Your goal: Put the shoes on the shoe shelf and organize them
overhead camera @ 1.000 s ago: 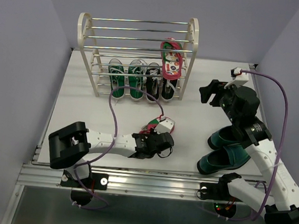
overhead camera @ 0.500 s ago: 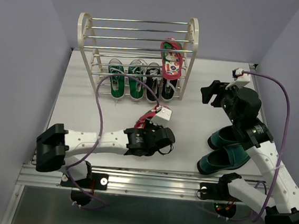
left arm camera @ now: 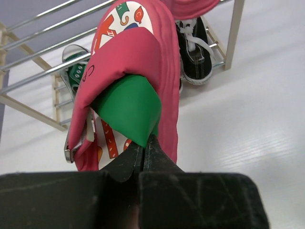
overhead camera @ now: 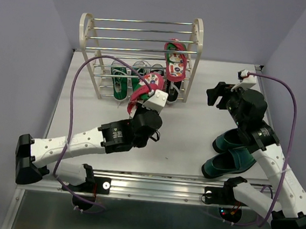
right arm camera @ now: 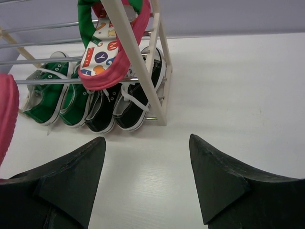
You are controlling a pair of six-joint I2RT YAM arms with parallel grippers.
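Left end effector [left arm camera: 145, 145] raised flip-flop [left arm camera: 138, 52] twd shelf [overhead camera: 86, 32] front edge, clamped.

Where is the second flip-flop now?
Top view, left of centre: flip-flop held in the left end effector, just before the shoe shelf and green sneakers.

A red-pink flip-flop [overhead camera: 148, 82] hangs tilted before the shoe shelf [overhead camera: 86, 32], sneakers [overhead camera: 119, 84] on its bottom tier.
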